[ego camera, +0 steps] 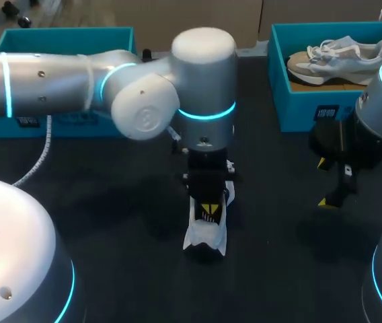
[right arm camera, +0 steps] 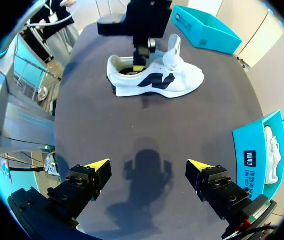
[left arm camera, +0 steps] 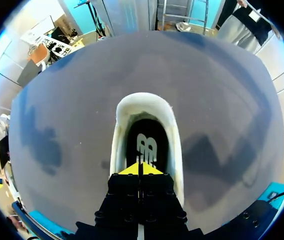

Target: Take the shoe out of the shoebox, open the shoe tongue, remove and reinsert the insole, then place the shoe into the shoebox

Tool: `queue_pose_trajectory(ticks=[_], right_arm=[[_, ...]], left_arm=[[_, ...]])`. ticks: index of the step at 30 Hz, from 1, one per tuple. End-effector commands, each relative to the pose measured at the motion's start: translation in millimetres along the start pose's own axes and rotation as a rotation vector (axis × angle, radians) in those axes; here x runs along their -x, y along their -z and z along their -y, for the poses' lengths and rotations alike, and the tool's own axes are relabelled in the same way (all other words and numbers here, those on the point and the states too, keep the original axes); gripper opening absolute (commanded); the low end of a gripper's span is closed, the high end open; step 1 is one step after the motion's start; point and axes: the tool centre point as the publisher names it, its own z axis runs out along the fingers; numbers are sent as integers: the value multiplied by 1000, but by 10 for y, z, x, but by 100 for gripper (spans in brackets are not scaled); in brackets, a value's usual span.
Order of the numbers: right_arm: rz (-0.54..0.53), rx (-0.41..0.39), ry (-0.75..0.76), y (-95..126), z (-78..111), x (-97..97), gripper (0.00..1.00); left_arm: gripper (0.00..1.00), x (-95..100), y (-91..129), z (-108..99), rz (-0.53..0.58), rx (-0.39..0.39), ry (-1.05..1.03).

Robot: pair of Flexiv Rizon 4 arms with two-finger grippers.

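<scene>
Our white shoe (ego camera: 204, 237) lies on its sole in the middle of the dark counter (ego camera: 110, 208), out of both boxes. Its heel end points at us in the head view. From the right wrist view we see the tongue (right arm camera: 173, 49) standing up, and the top of the shoe is wide open.

Our left arm (ego camera: 77, 81) comes in from the side and hangs right over the shoe. Our left hand (left arm camera: 141, 169) points straight down into the shoe's opening. Its two yellow tips are pressed together with no gap. They sit just over the black insole (left arm camera: 147, 139), which lies flat inside the shoe. The tips may be pinching the edge of the insole, but we cannot tell from here.

Our right hand (right arm camera: 147, 167) hangs above bare counter, well apart from the shoe. Its fingers are spread wide and there is nothing between them.

The left shoebox (ego camera: 77, 126) stands at the far side of the counter, partly behind our left arm. The right shoebox (ego camera: 312, 101) stands at the far side too, near our right hand. A second shoe (ego camera: 339, 57) lies on its sole in it.
</scene>
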Motion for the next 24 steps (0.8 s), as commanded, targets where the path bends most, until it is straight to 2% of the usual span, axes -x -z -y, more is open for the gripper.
queue_pose_trajectory(ticks=[1,11,12,16,17,19,22,24], right_arm=[[2,0,0,-4,6,-9,100],[2,0,0,-4,6,-9,100],[2,0,0,-4,6,-9,100],[2,0,0,-4,6,-9,100],[2,0,0,-4,6,-9,100],[2,0,0,-4,6,-9,100],[2,0,0,-4,6,-9,100],[2,0,0,-4,6,-9,100]], left_arm=[[0,-41,75,32,-7,44,-5],[0,-71,-4,-44,-16,126,35],[4,-75,-6,-60,-15,134,41],[25,-96,-6,-170,-21,124,62],[34,-98,-4,-178,-24,124,63],[43,-102,9,-196,-33,119,59],[97,-108,19,-207,-50,121,48],[100,-115,25,-218,-55,119,46]])
